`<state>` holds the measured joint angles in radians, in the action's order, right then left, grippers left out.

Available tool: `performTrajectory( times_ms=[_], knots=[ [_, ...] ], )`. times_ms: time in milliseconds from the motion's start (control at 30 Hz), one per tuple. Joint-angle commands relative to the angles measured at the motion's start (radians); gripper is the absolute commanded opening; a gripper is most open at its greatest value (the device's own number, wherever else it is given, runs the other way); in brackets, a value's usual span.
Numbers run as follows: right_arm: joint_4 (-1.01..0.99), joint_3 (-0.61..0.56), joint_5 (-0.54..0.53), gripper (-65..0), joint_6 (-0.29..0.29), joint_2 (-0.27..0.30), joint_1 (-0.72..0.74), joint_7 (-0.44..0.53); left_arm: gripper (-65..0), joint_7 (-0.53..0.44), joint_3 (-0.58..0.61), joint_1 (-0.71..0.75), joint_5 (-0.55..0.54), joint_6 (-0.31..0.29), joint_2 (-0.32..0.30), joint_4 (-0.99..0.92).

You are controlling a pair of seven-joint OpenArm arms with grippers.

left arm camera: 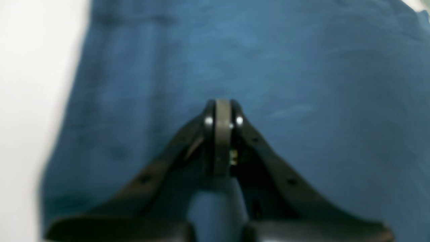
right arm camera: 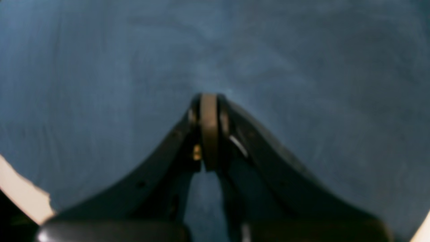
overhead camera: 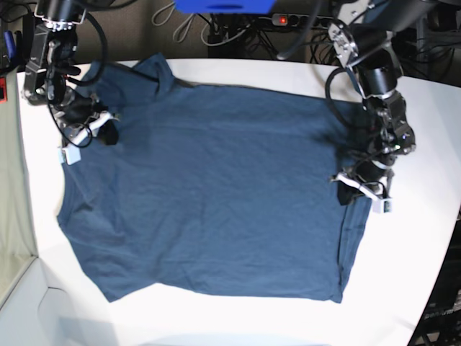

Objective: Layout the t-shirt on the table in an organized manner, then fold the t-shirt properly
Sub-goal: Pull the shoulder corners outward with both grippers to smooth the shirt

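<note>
The t-shirt (overhead camera: 209, 187) lies spread almost flat on the table (overhead camera: 418, 288), filling most of it, with small wrinkles near its edges. I'd judge the layout about done, so the fold comes next: each arm should take a clean pinch of a single edge and lift evenly so the cloth doesn't bunch.

The left gripper (overhead camera: 348, 192) sits low over the shirt's edge on the base view's right, jaws pressed together; no fabric shows between them. The right gripper (overhead camera: 106, 132) hangs over the opposite side, also closed and seemingly empty. Whether either tip touches the cloth I can't tell.
</note>
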<state>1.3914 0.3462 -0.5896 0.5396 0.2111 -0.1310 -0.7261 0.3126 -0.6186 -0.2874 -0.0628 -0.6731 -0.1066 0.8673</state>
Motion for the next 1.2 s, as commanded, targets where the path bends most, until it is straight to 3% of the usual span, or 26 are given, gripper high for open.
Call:
performTrajectory(
  times_ms=[0,167,400,567,700,933,1033,1167],
  knots=[
    [-0.01,0.003,0.013,-65.0,0.006,0.021,0.006,-0.007,-64.9,-0.056,0.001,-0.029,-0.021,-0.004,-0.014,-0.007],
    [-0.06,0.003,0.013,-65.0,0.006,0.029,0.003,0.03,-64.9,-0.214,0.003,-0.026,-0.015,-0.003,-0.072,-0.125],
    [-0.063,0.003,0.013,-65.0,0.006,0.047,-0.002,0.038,-64.9,-0.339,-0.004,-0.028,0.082,-0.003,-0.195,-0.179],
    [-0.065,0.003,0.015,-65.0,0.006,0.049,-0.003,0.036,-64.9,-0.353,-0.007,-0.029,0.065,-0.003,-0.311,-0.167],
    [-0.065,0.003,0.015,-65.0,0.006,0.044,-0.005,0.032,-64.9,-0.35,-0.044,-0.026,-0.022,-0.003,-0.37,-0.165],
    [-0.059,0.003,0.013,-65.0,0.006,0.043,-0.005,0.03,-64.9,-0.318,-0.16,0.055,-0.061,-0.006,-0.35,-0.102],
    [-0.059,0.003,0.013,-65.0,0.006,0.043,-0.003,0.029,-64.9,-0.191,-0.22,0.106,-0.093,-0.014,-0.29,0.028],
    [-0.057,0.001,0.012,-65.0,0.006,0.041,-0.002,0.027,-64.9,0.076,-0.3,0.192,-0.207,-0.014,-0.183,0.338]
  ],
)
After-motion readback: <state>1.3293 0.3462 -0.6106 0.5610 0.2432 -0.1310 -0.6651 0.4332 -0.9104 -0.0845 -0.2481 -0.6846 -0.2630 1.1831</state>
